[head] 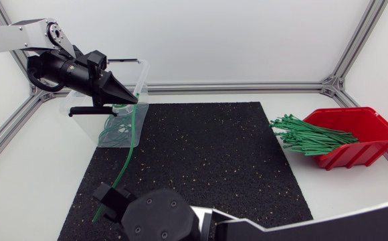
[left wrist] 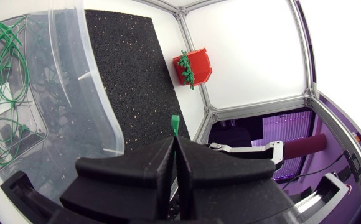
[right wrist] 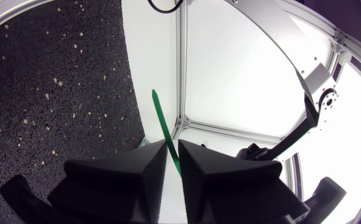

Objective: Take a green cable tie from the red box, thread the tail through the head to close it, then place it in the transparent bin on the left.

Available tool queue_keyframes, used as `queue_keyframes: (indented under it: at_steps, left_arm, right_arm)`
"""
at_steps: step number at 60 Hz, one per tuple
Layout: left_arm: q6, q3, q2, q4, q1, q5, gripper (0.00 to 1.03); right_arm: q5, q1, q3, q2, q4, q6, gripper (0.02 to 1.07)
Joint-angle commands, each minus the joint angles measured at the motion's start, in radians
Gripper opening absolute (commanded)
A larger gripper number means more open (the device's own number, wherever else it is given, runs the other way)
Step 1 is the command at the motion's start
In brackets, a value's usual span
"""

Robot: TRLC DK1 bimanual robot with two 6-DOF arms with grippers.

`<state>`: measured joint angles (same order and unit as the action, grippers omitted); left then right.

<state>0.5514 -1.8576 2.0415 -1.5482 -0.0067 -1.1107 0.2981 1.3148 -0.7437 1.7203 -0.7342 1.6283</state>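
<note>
Overhead: one green cable tie (head: 128, 154) runs taut-ish between both arms. Far end is at the left gripper (head: 132, 98), right beside the clear bin (head: 145, 73) at far left. Near end is at the right gripper (head: 104, 202), at the near-left edge of the black mat (head: 201, 174).

Left wrist cam adds detail: left gripper (left wrist: 175, 140) is clamped tight and a short green stub of the tie (left wrist: 175, 123) pokes out past the tips. The clear bin (left wrist: 87, 68) sits just beside it, with a tangle of closed ties (left wrist: 0, 81) inside. The red box (left wrist: 200, 62) is far across the mat (left wrist: 131, 68).

Right wrist cam: right gripper (right wrist: 172, 144) is pinched on the tie (right wrist: 160, 115), which runs up through the narrow slot between the fingers and tapers to a point ahead of them, above the mat (right wrist: 43, 74) edge.

Only the overhead shows the full span, plus the red box (head: 364, 134) at right with spare ties (head: 308, 134) spilling over its left lip, and the closed ties (head: 117, 130) in the bin.

Hard to tell: which end is head or tail. The right arm's own bulk hides a bit of the tie just before the near end overhead.
</note>
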Motion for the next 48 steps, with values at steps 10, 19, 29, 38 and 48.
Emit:
queue_keyframes:
  at_steps: [10, 19, 29, 38, 48]
  left_arm:
    - [0.033, -0.005, 0.002, -0.027, 0.004, -0.012, 0.03]
    - [0.058, 0.024, -0.014, -0.029, 0.002, -0.012, 0.03]
    - [0.107, 0.074, -0.061, -0.027, 0.013, -0.012, 0.03]
    - [0.157, 0.143, -0.116, -0.015, 0.022, -0.015, 0.03]
    - [0.185, 0.229, -0.182, 0.033, 0.022, -0.018, 0.03]
  right_arm:
    - [-0.001, 0.004, 0.014, 0.004, -0.014, 0.045, 0.07]
    - [0.012, -0.002, -0.002, 0.005, -0.005, 0.016, 0.07]
    - [0.012, -0.003, -0.019, -0.024, 0.033, -0.027, 0.07]
    - [0.012, -0.008, -0.072, -0.070, 0.171, -0.131, 0.07]
    - [-0.007, -0.017, -0.140, -0.131, 0.337, -0.285, 0.07]
